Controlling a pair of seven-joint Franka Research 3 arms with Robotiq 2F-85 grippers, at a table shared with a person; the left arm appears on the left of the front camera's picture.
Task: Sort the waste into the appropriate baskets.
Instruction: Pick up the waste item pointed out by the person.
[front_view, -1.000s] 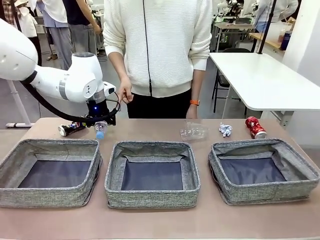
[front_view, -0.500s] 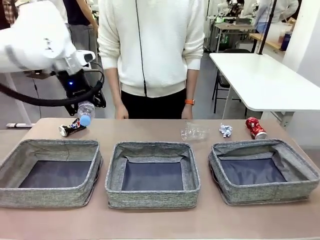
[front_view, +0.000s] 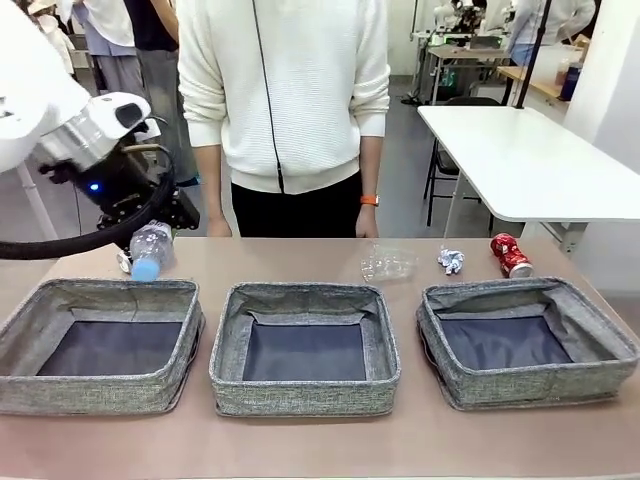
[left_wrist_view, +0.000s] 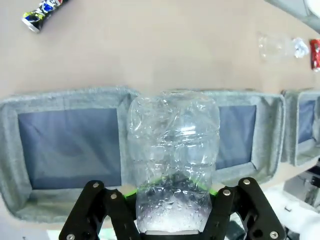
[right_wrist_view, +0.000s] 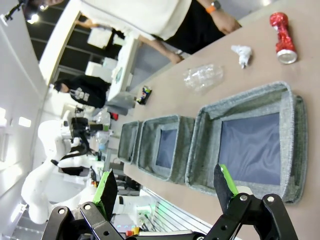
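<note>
tan surface (front_view: 300, 250) across the front view. at its far edge, person (front_view: 285, 90) in a white top, arms hanging down. along the near side, three grey bins in a row: left bin (front_view: 90, 392), middle bin (front_view: 300, 397), right bin (front_view: 530, 388), dark flat bottoms showing. from the left, white left arm (front_view: 40, 90), raised over the far left corner of the surface. at its end, left pincer (left_wrist_view: 172, 192), clamped on the bottle (left_wrist_view: 172, 145) at the end away from the cap, green pads pressed against the clear plastic on both sides. hangs in the air, blue cap tilted down, off the surface, just behind the far rim of the left bin in the front view. right pincer (right_wrist_view: 165, 175) spread wide, nothing between the fingers, right bin nearest in its wrist view. on the surface behind the bins: crumpled clear cup (front_view: 388, 264) past the gap between middle and right bins; red can (front_view: 511, 254) past the right bin; dark can (left_wrist_view: 42, 11) at the far left, near the bottle; smallest, white wad (front_view: 451, 261) between cup and red can, apart from both.
</note>
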